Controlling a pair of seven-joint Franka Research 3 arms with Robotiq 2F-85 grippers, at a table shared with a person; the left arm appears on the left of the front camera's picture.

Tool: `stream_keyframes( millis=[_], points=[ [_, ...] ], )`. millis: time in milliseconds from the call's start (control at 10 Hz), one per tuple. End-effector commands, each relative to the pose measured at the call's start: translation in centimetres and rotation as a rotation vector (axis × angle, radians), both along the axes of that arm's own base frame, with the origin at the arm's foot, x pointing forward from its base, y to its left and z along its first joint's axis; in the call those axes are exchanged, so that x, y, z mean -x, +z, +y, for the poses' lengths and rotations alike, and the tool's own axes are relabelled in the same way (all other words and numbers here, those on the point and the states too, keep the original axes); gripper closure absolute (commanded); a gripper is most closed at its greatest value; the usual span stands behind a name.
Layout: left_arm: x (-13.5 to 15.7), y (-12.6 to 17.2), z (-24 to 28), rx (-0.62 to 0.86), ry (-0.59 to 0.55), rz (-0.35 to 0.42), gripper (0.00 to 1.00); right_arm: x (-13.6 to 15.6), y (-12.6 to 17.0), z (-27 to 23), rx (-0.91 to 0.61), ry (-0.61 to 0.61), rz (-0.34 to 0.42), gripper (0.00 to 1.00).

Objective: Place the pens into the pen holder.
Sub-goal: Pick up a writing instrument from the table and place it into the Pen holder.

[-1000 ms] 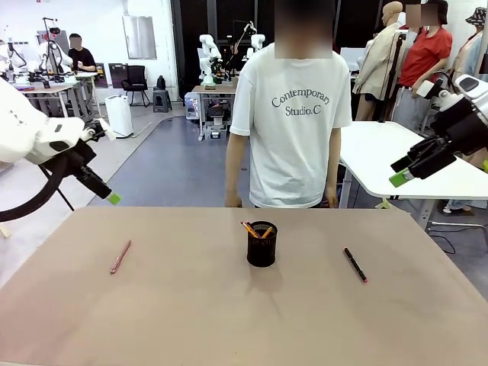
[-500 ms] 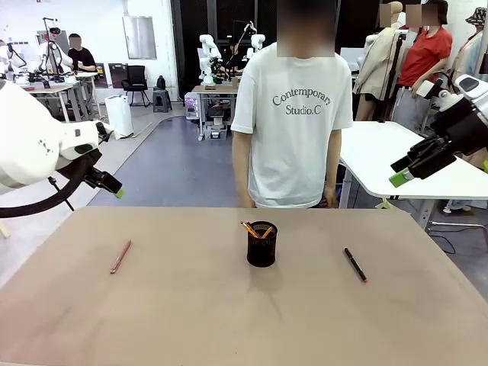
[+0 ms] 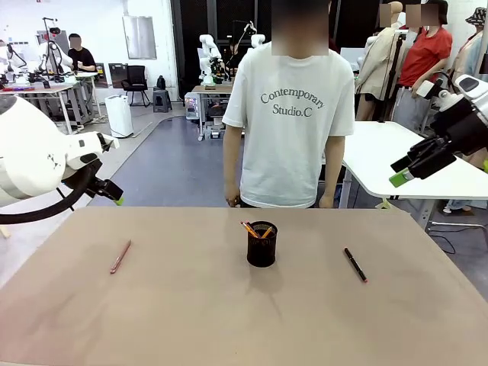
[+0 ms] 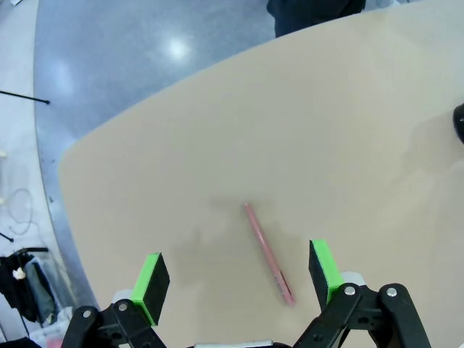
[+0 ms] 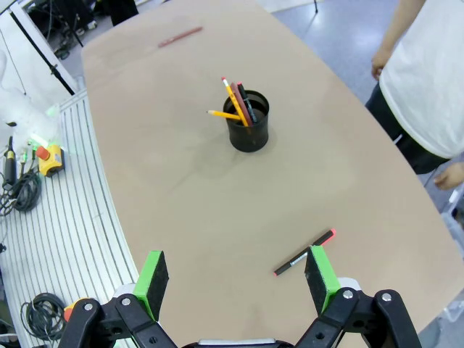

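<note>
Tan table (image 3: 229, 320), person (image 3: 293, 122) standing at the far edge. Left claw (image 4: 238, 270) is wide open and empty, raised over the left side, above the pink pen (image 3: 120, 257) lying flat. Right claw (image 5: 235, 280) is wide open and empty, raised off to the right. Pen holder (image 3: 261, 245) is upright mid-table, with a yellow pencil (image 5: 232, 101) and other pens inside. Black pen (image 3: 354, 264), red tip, lies right of the holder, well apart.

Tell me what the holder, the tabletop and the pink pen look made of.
Holder: matte black, likely metal mesh with a solid rim, though the weave barely shows.
Tabletop: tan, smooth, matte, probably laminate; no grain, faint sheen.
Pink pen: likely plastic; even colour, slight gloss.
</note>
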State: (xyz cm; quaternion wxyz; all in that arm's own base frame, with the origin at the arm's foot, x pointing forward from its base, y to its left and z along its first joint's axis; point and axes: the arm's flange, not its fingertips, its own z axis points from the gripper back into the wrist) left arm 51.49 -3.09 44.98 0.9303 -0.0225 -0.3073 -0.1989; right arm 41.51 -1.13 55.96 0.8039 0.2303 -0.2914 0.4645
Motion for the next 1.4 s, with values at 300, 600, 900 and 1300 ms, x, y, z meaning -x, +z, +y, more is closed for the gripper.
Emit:
stream_keyframes(
  millis=[300,600,900,1300],
  points=[
    [-0.6,0.3,-1.0,-0.029,0.093,0.091,0.0,0.0,0.2,0.1,-0.015,-0.004,-0.001,0.0],
    [-2.5,-1.1,-1.9,-0.098,0.296,0.295,0.0,0.0,0.2,0.1,-0.015,-0.004,-0.001,0.0],
    [-3.2,-4.2,-2.8,-0.042,0.285,0.41,0.0,0.0,0.2,0.1,-0.015,-0.004,-0.001,0.0],
    [-3.7,-7.2,-3.0,-0.075,0.166,0.438,0.0,0.0,0.2,0.1,-0.015,-0.004,-0.001,0.0]
  ],
)
